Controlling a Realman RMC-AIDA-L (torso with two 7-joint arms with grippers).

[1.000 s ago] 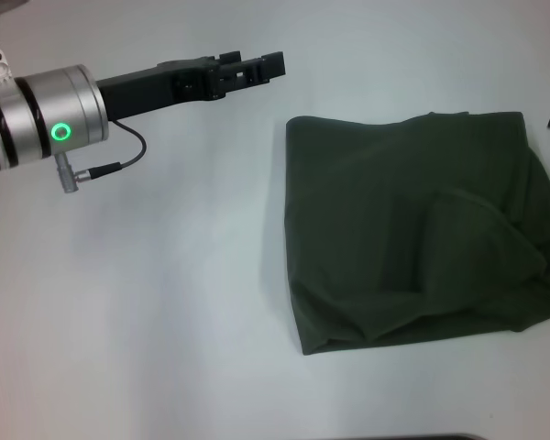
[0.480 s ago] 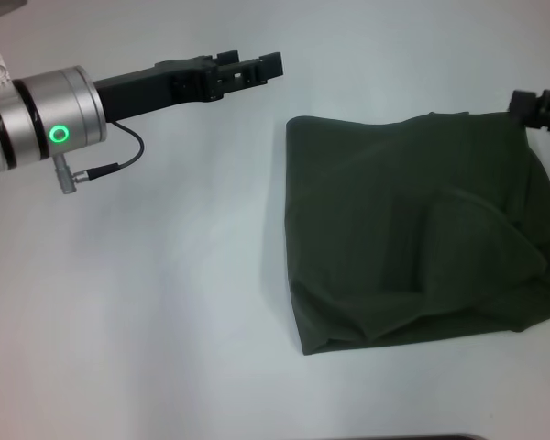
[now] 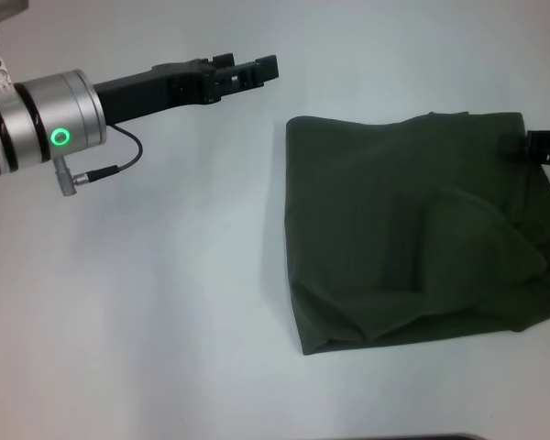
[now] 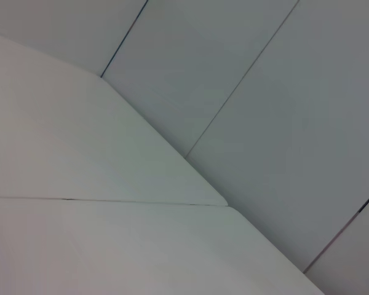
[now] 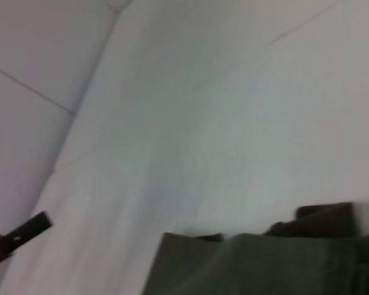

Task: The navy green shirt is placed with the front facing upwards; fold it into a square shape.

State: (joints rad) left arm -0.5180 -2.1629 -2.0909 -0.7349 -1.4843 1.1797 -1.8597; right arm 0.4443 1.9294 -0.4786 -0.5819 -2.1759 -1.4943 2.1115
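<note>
Dark olive-green cotton shirt folded into a rough square bundle, lying on plain white worktop right of centre in head view, running out to the right border. Near and left edges fairly straight; loose rounded flap lying over the middle; bunched folds along right side; no lettering showing on upper face. Left claw of black metal, on long black forearm with silver wrist cuff and green ring light, held over bare worktop at far left, well apart from shirt, pointing toward its far left corner. Fingers are wide open, nothing between them. Right claw just inside right border at shirt's far right corner, touching or directly over the cloth edge; only a black tip visible, state cannot be told. Left wrist view: white worktop seam and pale wall panels only. Right wrist view: shirt's dark green folded edge across the lower part, white worktop beyond, black tip of right claw at the left border.
</note>
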